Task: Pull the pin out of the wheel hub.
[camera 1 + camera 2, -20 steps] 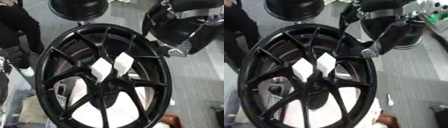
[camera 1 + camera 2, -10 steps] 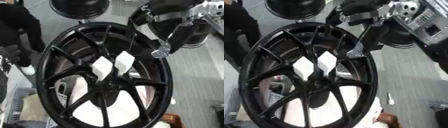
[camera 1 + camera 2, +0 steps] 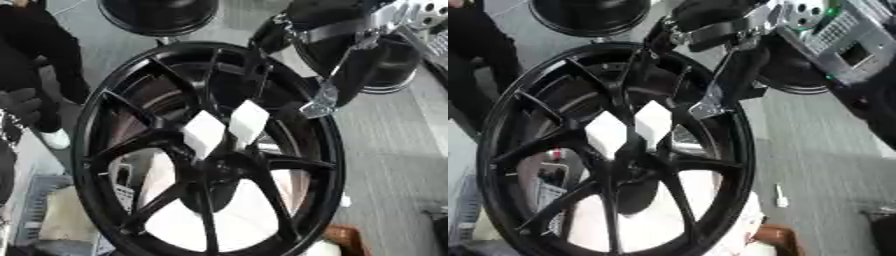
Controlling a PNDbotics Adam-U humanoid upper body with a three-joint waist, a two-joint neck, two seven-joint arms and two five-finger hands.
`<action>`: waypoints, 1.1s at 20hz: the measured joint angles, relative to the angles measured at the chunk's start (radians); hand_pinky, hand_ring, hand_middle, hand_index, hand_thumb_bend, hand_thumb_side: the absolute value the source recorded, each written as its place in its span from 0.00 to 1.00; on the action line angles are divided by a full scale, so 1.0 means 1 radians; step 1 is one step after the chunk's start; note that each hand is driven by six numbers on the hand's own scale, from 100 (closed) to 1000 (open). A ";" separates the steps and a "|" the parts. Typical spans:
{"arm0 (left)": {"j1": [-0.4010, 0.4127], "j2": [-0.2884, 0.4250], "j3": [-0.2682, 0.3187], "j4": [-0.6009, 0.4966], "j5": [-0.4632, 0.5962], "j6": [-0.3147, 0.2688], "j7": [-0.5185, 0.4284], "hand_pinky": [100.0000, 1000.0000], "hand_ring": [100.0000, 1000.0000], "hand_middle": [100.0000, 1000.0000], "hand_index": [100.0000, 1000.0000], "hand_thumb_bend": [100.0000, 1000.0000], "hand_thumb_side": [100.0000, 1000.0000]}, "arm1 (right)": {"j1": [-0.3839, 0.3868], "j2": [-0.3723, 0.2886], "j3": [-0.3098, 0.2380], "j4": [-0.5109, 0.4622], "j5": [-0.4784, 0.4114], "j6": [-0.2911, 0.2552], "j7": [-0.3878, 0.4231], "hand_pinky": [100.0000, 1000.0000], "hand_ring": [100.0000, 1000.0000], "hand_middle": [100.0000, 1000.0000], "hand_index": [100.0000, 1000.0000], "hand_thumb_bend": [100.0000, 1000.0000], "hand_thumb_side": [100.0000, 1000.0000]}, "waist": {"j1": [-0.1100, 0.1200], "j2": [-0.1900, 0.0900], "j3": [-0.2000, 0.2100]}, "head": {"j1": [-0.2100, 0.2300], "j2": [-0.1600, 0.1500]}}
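A big black spoked wheel (image 3: 105,120) fills the middle of both views. Two white chunky pieces (image 3: 204,134) (image 3: 248,121) stand side by side at its hub (image 3: 219,165); I cannot make out a pin beyond them. My right hand (image 3: 337,60), black with a silver part hanging below it, reaches in from the upper right. It hovers over the wheel's upper right rim and top spokes, above and right of the white pieces. Its grip is hidden. My left hand shows at the left edge of the left view.
A second black wheel (image 3: 157,15) lies behind at the top, and another round dark one (image 3: 398,70) at the right. A person in black (image 3: 35,60) stands at the left edge. Grey floor (image 3: 394,160) lies to the right, with a small white thing (image 3: 781,197) on it.
My right arm has swung leftward from the upper right, coming over the wheel's upper rim and nearer the white pieces. The wheel has not moved.
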 measured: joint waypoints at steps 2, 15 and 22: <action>0.000 0.000 0.000 0.000 0.000 0.000 -0.001 0.89 0.85 0.79 0.77 0.00 0.83 | -0.001 0.005 0.004 0.005 -0.007 0.002 0.002 0.88 0.80 0.74 0.83 0.21 0.50 | 0.000 0.000 0.003 | -0.001 0.000; -0.016 -0.001 -0.005 0.000 0.007 0.000 -0.004 0.89 0.85 0.79 0.77 0.00 0.83 | -0.003 0.055 0.038 0.072 -0.017 0.007 0.007 0.88 0.79 0.72 0.82 0.20 0.50 | 0.001 0.008 0.019 | -0.006 0.000; -0.018 -0.001 -0.006 0.000 0.009 0.002 -0.006 0.89 0.85 0.79 0.77 0.00 0.83 | 0.013 0.068 0.053 0.098 -0.017 0.002 0.002 0.88 0.79 0.72 0.82 0.21 0.47 | 0.001 0.009 0.022 | -0.011 0.000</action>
